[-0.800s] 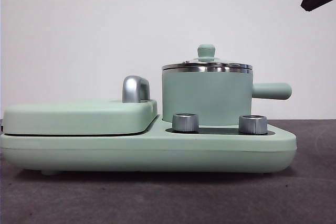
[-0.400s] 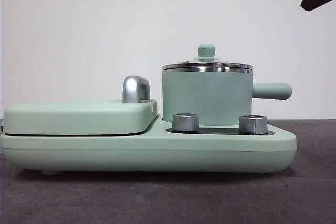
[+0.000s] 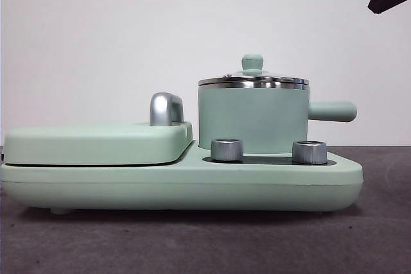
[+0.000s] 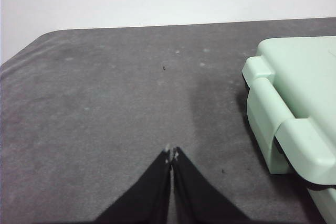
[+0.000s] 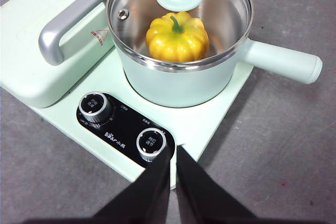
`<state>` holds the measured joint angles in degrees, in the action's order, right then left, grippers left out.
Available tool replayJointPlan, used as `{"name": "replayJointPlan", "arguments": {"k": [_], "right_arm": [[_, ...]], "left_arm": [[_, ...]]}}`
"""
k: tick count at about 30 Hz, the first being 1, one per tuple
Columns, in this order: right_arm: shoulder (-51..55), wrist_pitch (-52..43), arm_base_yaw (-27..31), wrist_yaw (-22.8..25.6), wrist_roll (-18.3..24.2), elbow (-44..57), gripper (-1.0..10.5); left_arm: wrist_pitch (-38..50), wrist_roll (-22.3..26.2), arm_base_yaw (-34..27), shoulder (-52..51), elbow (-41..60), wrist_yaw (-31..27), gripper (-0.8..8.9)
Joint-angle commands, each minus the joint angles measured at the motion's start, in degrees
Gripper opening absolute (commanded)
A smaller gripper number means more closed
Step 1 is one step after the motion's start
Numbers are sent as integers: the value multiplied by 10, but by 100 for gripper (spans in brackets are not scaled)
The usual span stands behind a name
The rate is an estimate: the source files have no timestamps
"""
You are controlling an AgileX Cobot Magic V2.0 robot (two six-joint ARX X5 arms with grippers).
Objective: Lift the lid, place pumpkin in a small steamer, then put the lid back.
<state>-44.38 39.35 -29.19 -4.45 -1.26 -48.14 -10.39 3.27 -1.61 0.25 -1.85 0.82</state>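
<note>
Looks all but finished: pumpkin [image 5: 177, 38] already down inside steamer [image 5: 178, 85], visible through the glass, stem up; lid [image 5: 220, 9] already on top, steel rim sitting level on the steamer's rim all round in the front view, mint knob [image 3: 252, 63] upright at 12 o'clock.

Nothing held at present; right gripper [image 5: 174, 150] hovering above the base [image 3: 180, 184] on the dial side, clear of the lid, jaws pressed together and empty; left gripper [image 4: 171, 153] out over bare bench [image 4: 105, 103] beside the far end of the griddle cover [image 3: 96, 142], jaws likewise together on nothing.

To close out well, probably best to do little. Check the lid rim from 9 through 3 o'clock for any gap or tilt; none showing, so no re-seating called for. Pull the right gripper up and away rather than across, keeping off the steamer handle [image 3: 331, 111] jutting toward 3 o'clock and off the two silver dials [image 3: 227, 149]; a nudge to that handle could turn the steamer and shift the lid. If a touch-up did prove needed, open wide first, come straight down on the knob, press lightly, release, lift straight off.
</note>
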Motion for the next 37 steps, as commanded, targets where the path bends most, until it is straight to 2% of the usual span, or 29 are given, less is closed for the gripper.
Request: {"name": "replayJointPlan", "arguments": {"k": [1, 4, 8, 11, 16, 20, 26, 37], "right_arm": [[11, -13, 4, 4, 41, 2, 15], [49, -106, 29, 19, 72, 50, 15], [141, -288, 94, 19, 70, 184, 15], [208, -341, 151, 21, 71, 272, 15], [304, -342, 230, 34, 52, 363, 15], [369, -342, 266, 35, 47, 413, 15], [446, -332, 282, 35, 42, 475, 15], [442, -313, 287, 43, 34, 475, 15]], "left_arm": [[-3, -1, -1, 0, 11, 0, 7], [-3, -1, -1, 0, 11, 0, 7], [-3, -1, -1, 0, 11, 0, 7], [-3, -1, -1, 0, 11, 0, 7], [-3, -1, -1, 0, 11, 0, 7], [-3, -1, -1, 0, 11, 0, 7], [-3, -1, -1, 0, 11, 0, 7], [-3, -1, -1, 0, 11, 0, 7]]}}
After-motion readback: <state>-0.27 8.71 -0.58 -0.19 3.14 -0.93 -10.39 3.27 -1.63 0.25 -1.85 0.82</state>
